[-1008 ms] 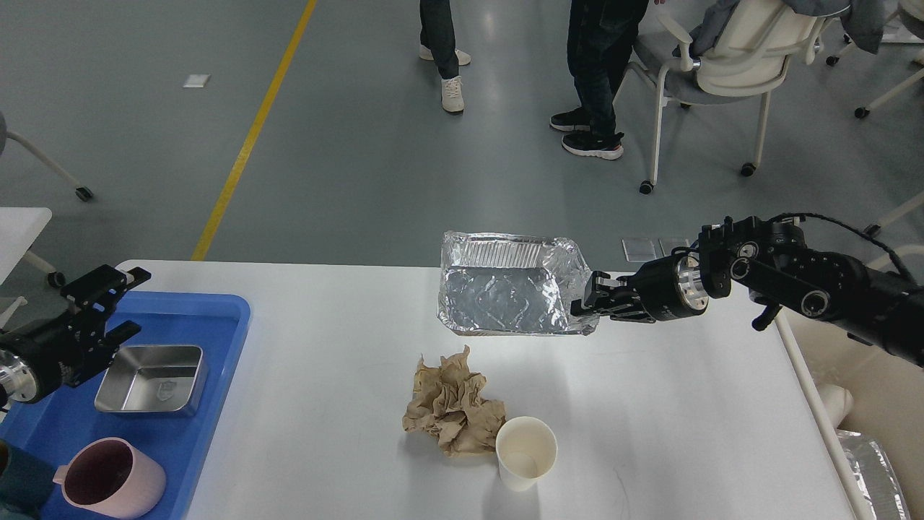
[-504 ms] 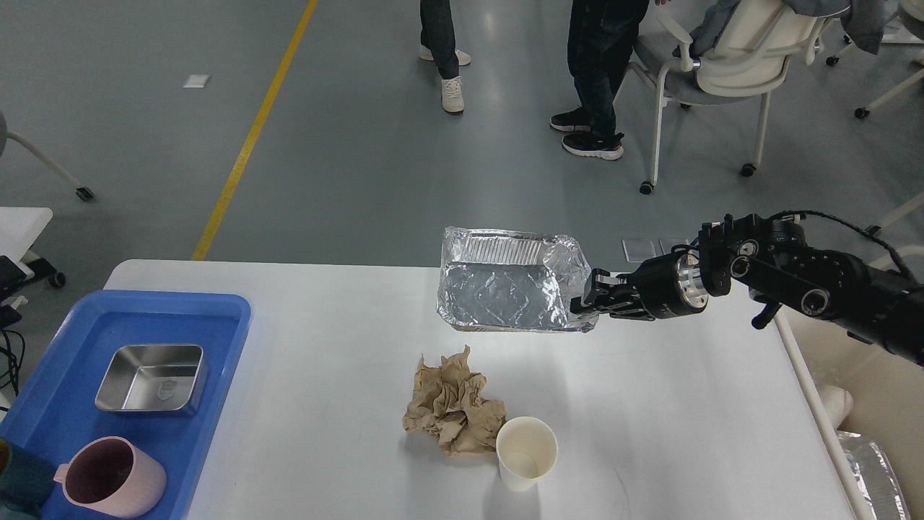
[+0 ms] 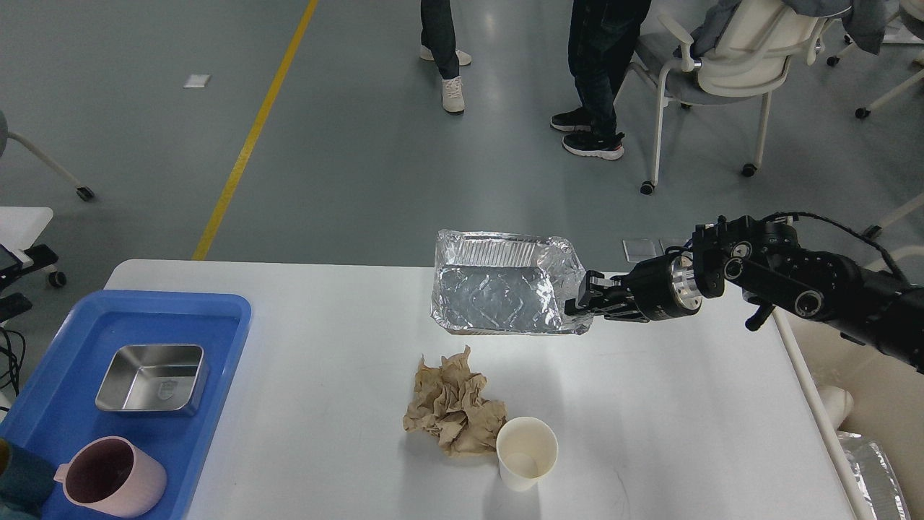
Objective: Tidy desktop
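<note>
Since the earlier frames the left arm has been leaving the view, and the foil tray [image 3: 502, 292] is sitting slightly further toward nine o'clock than it was a second ago. The right end effector [image 3: 583, 302] is reaching in from three o'clock and is clenching the tray's crumpled right-hand edge, holding the tray tilted with its open side facing the camera, over the far part of the white worktop [image 3: 325, 361]; whether its lower edge is touching the surface cannot be told. The worktop is filling the lower half of the view. Toward six o'clock from the tray, a crumpled wad of brown paper [image 3: 451, 404] is lying on the worktop, and a white paper cup [image 3: 526, 451] is standing upright, touching the wad's lower right side. At the eight o'clock side, a blue bin [image 3: 216, 375] is resting on the worktop's left end, carrying a shiny metal box [image 3: 151, 378] and, nearer the camera, a pink mug [image 3: 108, 477]. The left end effector's fingertips are showing at the left edge of the view.
</note>
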Controlling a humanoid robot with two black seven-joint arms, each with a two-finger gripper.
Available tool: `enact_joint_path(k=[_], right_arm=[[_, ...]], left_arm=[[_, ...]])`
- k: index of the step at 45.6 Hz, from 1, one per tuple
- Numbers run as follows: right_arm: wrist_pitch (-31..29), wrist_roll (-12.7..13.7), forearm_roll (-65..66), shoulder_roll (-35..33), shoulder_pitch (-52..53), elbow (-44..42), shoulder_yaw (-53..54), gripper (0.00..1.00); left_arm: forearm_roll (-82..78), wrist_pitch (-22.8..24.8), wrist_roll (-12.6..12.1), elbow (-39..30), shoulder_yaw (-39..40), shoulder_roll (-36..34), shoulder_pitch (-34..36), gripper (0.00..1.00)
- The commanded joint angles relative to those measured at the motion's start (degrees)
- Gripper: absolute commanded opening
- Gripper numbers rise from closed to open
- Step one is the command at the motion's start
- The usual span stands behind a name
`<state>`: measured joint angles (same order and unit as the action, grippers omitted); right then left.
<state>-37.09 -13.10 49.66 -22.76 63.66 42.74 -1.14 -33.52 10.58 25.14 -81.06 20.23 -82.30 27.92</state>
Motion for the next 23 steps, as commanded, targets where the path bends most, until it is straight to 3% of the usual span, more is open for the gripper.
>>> enact_joint_path(k=[1,8,23], right_arm=[[0.08,0.01,0.0,0.0,0.23,-0.02,0.0,0.0],[0.08,0.01,-0.09,0.0,0.5,0.06,0.0,0.0],[0.08,0.01,0.0,0.79,0.67,0.07,0.0,0.0]], left_arm=[[0.83,2.69,0.43,1.87,0.42,1.44,-0.06,0.97],[-2.32,2.95,0.26,4.15,0.33,3.72,0.47,0.97],[-36.86,8.31,0.96,11.54,0.16,15.33,9.95,0.97]])
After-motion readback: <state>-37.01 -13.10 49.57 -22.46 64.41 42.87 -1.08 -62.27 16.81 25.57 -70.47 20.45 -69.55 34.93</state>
